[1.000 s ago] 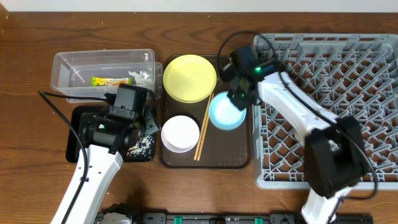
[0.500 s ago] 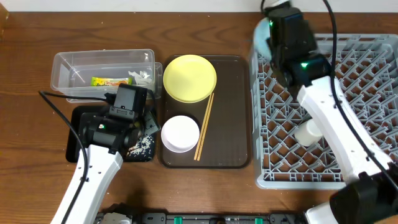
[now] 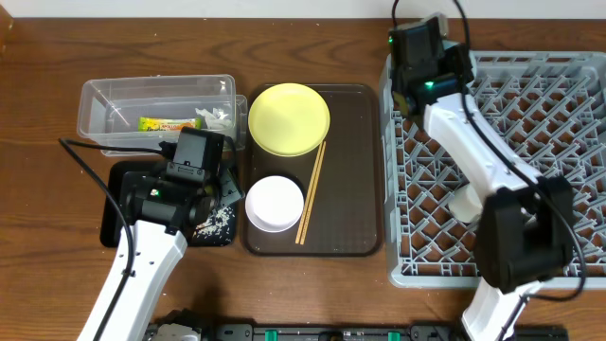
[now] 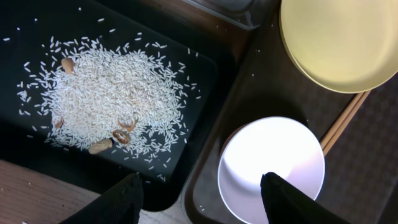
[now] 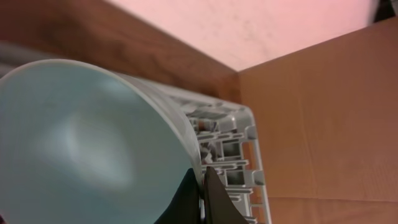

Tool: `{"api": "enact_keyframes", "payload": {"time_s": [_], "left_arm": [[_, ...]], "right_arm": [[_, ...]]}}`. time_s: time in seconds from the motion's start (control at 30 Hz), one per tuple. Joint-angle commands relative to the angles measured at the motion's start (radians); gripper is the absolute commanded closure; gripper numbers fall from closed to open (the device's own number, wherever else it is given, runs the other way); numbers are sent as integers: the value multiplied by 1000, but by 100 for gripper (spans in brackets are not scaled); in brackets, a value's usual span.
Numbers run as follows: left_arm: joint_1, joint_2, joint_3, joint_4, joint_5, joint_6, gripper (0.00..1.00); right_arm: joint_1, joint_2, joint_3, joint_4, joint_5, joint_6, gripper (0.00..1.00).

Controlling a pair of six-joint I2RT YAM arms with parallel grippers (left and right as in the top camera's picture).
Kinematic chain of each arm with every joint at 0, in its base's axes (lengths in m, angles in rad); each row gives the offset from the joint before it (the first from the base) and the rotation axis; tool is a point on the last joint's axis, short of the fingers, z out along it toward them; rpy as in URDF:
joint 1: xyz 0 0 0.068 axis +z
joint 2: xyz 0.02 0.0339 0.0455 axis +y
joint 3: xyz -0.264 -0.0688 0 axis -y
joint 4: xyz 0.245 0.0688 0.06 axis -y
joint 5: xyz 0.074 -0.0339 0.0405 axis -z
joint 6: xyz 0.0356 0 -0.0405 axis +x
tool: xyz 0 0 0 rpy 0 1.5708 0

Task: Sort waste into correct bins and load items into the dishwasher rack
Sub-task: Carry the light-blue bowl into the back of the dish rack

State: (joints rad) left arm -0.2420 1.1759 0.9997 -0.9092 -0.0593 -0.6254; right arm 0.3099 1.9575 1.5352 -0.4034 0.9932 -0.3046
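The light-blue bowl is held tilted in the right gripper over the far-left corner of the grey dishwasher rack. The pale cup lies inside the rack. The yellow plate, white bowl and chopsticks lie left of it.

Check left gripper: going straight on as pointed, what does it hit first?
Likely the rim of the brown tray, between black tray and white bowl; the finger above the bowl may touch it first. Depth unclear.
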Motion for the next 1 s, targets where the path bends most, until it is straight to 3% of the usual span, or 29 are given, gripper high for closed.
{"api": "enact_keyframes", "payload": {"time_s": [0.0, 0.53, 0.67, 0.9, 0.97], "left_arm": [[5, -5, 10, -2, -16, -5, 36], [5, -5, 10, 2, -17, -4, 36], [5, -5, 10, 2, -17, -4, 36], [5, -5, 10, 1, -17, -4, 31], [5, -5, 10, 1, -17, -4, 31]], "right_arm": [[13, 32, 3, -5, 50, 29, 99], [84, 45, 3, -238, -38, 262, 97], [83, 30, 3, -327, -143, 375, 81], [82, -119, 3, -383, -321, 382, 40], [82, -179, 3, -397, -371, 382, 36]]}}
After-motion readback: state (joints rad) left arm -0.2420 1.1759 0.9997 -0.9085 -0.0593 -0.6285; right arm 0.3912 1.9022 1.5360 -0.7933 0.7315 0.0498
